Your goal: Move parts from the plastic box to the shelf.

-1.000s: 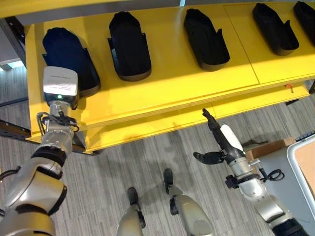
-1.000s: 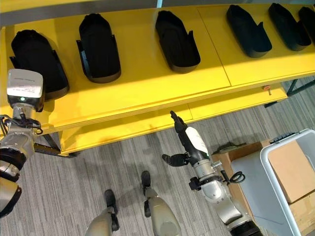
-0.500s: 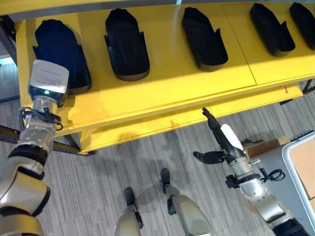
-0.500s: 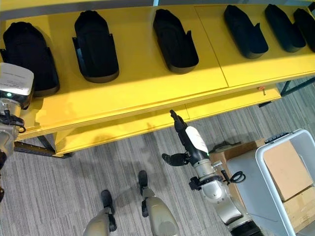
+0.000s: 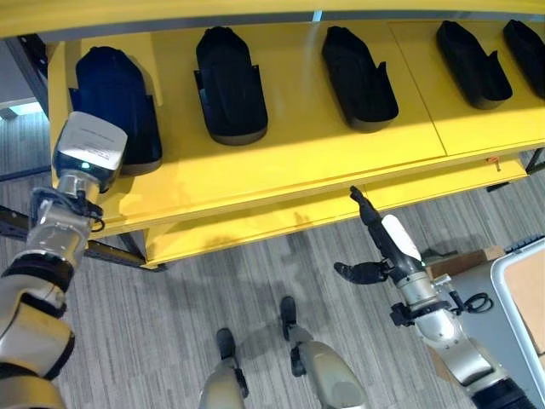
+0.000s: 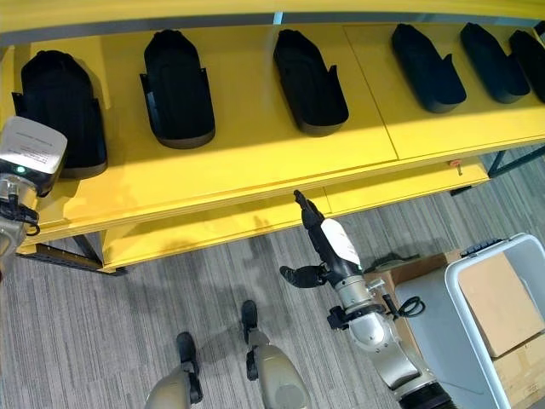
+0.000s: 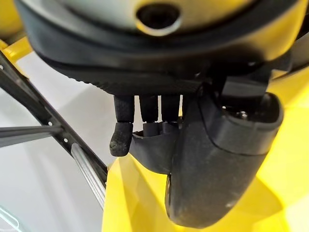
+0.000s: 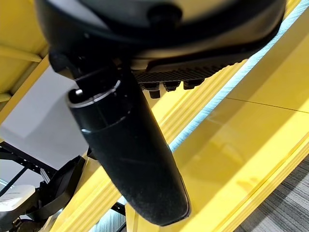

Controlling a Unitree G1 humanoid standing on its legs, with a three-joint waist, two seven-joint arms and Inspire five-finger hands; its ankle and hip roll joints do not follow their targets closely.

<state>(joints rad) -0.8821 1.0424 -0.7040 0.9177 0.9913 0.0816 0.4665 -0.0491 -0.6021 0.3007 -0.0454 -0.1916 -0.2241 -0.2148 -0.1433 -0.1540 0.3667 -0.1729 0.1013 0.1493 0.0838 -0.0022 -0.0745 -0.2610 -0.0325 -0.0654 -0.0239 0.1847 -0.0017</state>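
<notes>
1. The right hand is held up in front of the yellow shelf. Its fingers are straight and its thumb sticks out to the side. It holds nothing.
2. The left hand is up at the left end of the shelf, by the front edge. Its fingers point nearly level and are closed. They touch a black part there, but I cannot tell if they grip it.
3. Black parts lie in a row on the shelf. The far left part is just past the left arm. The next part and the third part lie to its right.
4. Each part lies with its long side running from the front edge to the back.
5. The plastic box sits on the floor by the right arm, so the right hand is nearer to it.
</notes>
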